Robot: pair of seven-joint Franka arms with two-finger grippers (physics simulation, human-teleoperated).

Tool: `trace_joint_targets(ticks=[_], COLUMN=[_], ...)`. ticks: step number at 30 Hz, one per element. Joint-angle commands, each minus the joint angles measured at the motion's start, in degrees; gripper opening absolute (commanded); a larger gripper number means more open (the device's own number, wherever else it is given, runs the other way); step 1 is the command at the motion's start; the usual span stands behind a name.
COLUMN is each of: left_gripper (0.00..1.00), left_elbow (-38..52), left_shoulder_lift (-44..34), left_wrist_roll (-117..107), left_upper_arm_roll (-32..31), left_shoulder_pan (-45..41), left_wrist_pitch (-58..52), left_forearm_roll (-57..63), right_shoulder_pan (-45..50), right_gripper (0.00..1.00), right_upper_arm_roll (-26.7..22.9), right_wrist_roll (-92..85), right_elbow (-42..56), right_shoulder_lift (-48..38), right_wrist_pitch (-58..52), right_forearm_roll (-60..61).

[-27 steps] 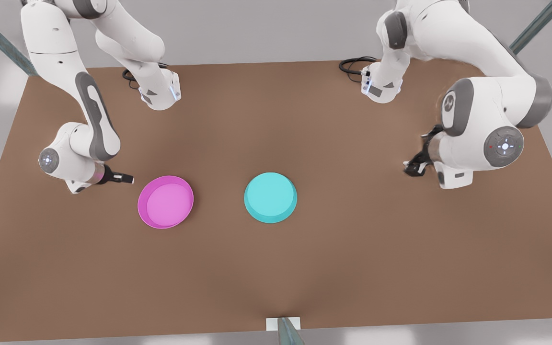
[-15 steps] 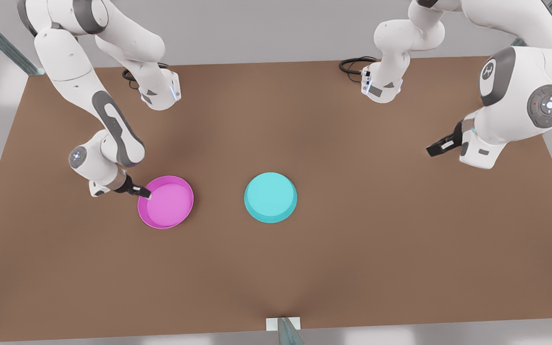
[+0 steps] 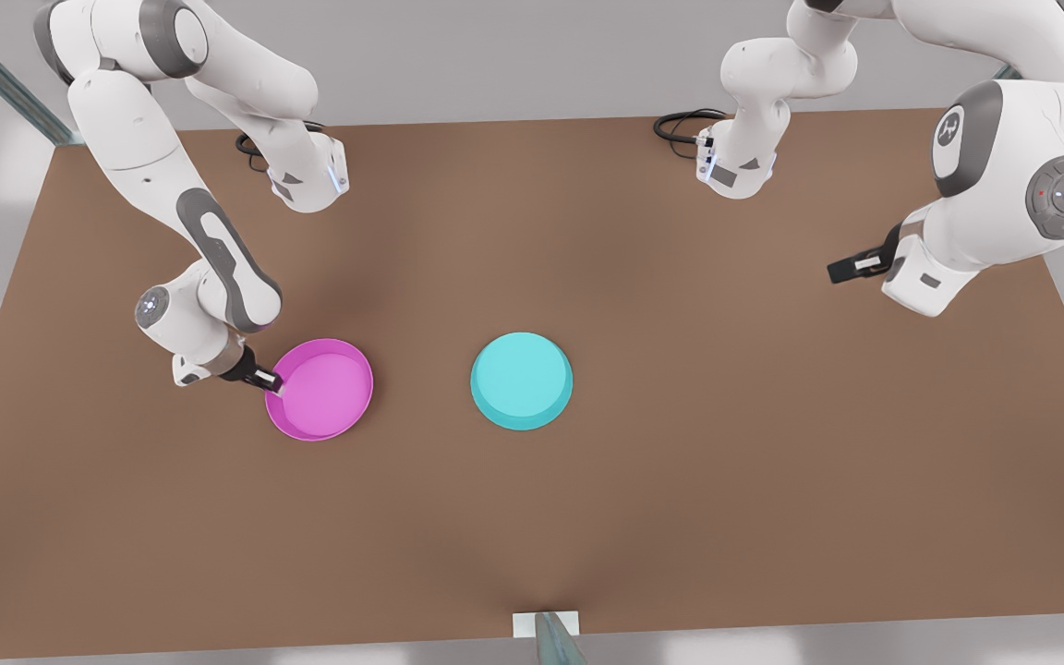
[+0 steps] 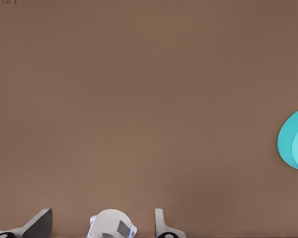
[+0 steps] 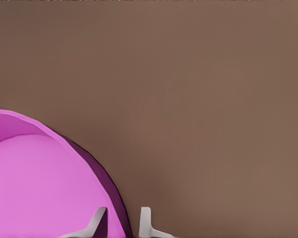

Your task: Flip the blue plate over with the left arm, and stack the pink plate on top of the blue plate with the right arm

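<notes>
Front view: blue plate (image 3: pixel 522 380) lies base-up mid-counter, apparently flipped already. Right tool (image 3: pixel 272 382) straddles the pink plate (image 3: pixel 320 389) rim at its left edge, fingers open, not clamped; stacking remains. Left tool (image 3: pixel 851 268) waits open, far right

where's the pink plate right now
In the front view, the pink plate lies on the brown table, to the left of the blue plate. The right gripper straddles its rim.

The front view looks steeply down over the whole tabletop (image 3: pixel 532 517), facing both arm bases; wrist views skim it closely.
</notes>
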Motion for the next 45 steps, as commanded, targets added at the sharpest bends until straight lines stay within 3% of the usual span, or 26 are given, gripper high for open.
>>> trace_joint_targets(ticks=[1, 4, 7, 11, 19, 25, 28, 35, 36, 41, 43, 44, 45], left_gripper=[1.0, 1.0, 1.0, 1.0, 1.0, 1.0, 1.0, 1.0, 1.0, 1.0, 1.0, 1.0, 1.0], left_elbow=[0.0, 0.1, 0.0, 0.1, 0.1, 0.1, 0.0, 0.1, 0.1, 0.1, 0.1, 0.1, 0.1], left_shoulder_lift=[-0.1, -0.1, -0.4, -0.3, -0.4, -0.3, -0.3, -0.8, -0.9, -0.9, -0.8, -0.8, -0.8], left_wrist_roll=[9.9, 9.9, 9.9, 9.9, 9.9, 9.9, 9.9, 9.8, 9.9, 9.9, 9.9, 9.9, 9.9], left_upper_arm_roll=[0.1, 0.4, 0.3, 0.2, 0.2, 0.2, 0.2, 0.0, -0.1, -0.1, -0.1, -0.1, -0.1], left_shoulder_pan=[0.0, 0.0, 0.0, 0.0, -0.1, -0.1, -0.1, -0.2, -0.1, -0.2, -0.1, -0.1, -0.1], left_wrist_pitch=[-1.4, -1.2, -1.0, -0.9, -1.0, -0.9, -0.8, -1.3, -1.3, -1.2, -1.2, -1.2, -1.2], left_forearm_roll=[0.0, 0.0, 0.0, 0.0, 0.0, 0.0, 0.0, 0.0, 0.0, 0.0, 0.0, 0.0, 0.0], right_shoulder_pan=[0.0, 0.0, 0.0, -0.1, 0.2, 17.0, 22.5, 27.2, 27.1, 26.5, 26.2, 26.2, 26.2], right_gripper=[0.33, 0.21, 0.21, 0.21, 0.21, 0.21, 0.21, 0.21, 1.0, 1.0, 1.0, 1.0, 1.0], right_upper_arm_roll=[0.0, 0.2, 1.0, 1.8, 16.0, 16.1, 16.1, 15.9, 15.8, 15.1, 12.7, 7.2, -0.3], right_wrist_roll=[-0.8, -0.8, -0.8, -0.8, 0.7, 3.1, 6.7, 10.1, 10.1, 10.1, 9.9, 9.9, 9.8], right_elbow=[0.0, 0.0, 0.7, 6.2, 12.0, 17.3, 16.3, 14.9, 15.0, 15.2, 16.0, 15.7, 16.4], right_shoulder_lift=[-0.3, -0.5, -1.7, -5.1, -4.0, 4.3, 4.1, 4.3, 4.7, 4.6, 3.2, 0.5, -2.6], right_wrist_pitch=[-0.2, -0.3, -0.9, -10.6, -10.9, 0.8, 6.6, 10.5, 10.5, 10.6, 10.4, 8.3, -5.3], right_forearm_roll=[0.1, 0.1, 0.0, 0.0, 10.0, 16.9, 17.4, 18.4, 18.4, 18.4, 18.4, 17.9, 16.1])
